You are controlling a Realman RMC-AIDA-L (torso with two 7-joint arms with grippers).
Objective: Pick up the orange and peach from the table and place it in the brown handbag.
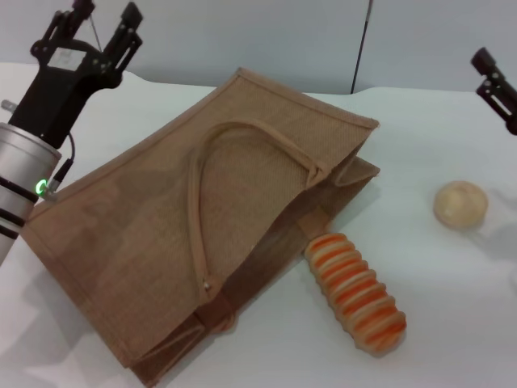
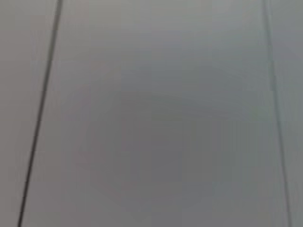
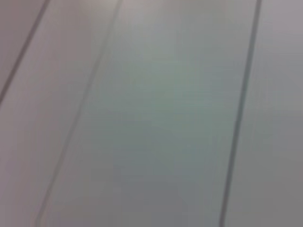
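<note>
The brown handbag point(image 1: 202, 234) lies flat on its side across the white table, its strap handles looped over the top face and its mouth facing right. The orange and the peach are not in view in any frame. My left gripper point(image 1: 105, 14) is raised at the far left, above and behind the bag's left corner, with its fingers spread open, pointing up and holding nothing. My right gripper point(image 1: 494, 81) is raised at the far right edge, well apart from the bag, and only partly shows. Both wrist views show only a grey panelled wall.
A long orange-and-cream striped ridged piece point(image 1: 357, 293) lies on the table just right of the bag's mouth. A plain beige ball point(image 1: 460, 204) sits farther right. The white table point(image 1: 420, 145) ends at a grey wall behind.
</note>
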